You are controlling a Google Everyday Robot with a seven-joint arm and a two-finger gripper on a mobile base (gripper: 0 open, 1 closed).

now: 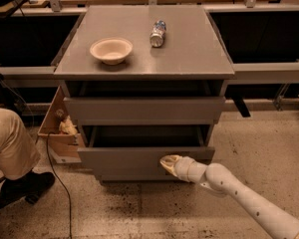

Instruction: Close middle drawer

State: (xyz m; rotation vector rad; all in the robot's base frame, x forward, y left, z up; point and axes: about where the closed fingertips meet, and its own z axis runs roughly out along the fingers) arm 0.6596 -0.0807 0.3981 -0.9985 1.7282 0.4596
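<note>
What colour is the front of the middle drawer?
The middle drawer front is plain grey, camera view. The gripper is at that front.
</note>
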